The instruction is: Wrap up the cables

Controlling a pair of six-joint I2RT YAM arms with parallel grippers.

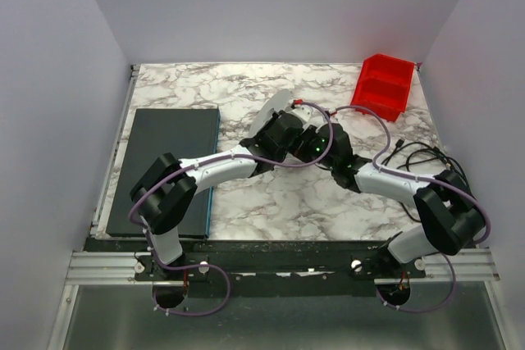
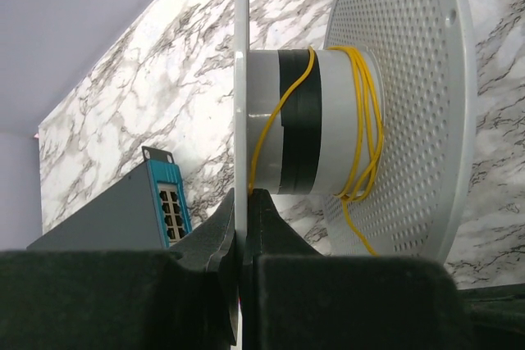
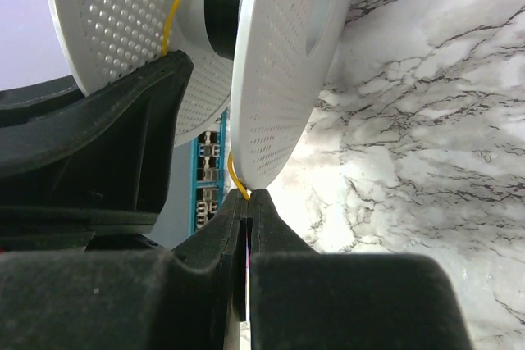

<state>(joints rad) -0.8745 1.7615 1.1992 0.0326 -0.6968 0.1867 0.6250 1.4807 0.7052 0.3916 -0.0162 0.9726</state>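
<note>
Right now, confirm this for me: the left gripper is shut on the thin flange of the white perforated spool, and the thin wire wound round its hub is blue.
One detail is wrong: the wire is yellow, not blue. The left wrist view shows the thin yellow wire wound round the hub of the white perforated spool, with the left gripper shut on the spool's thin flange.

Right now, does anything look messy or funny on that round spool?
Yes. The yellow wire sits unevenly on the spool: most loops bunch loosely against one flange, one strand slants across the black band, and a bit dangles below.
</note>
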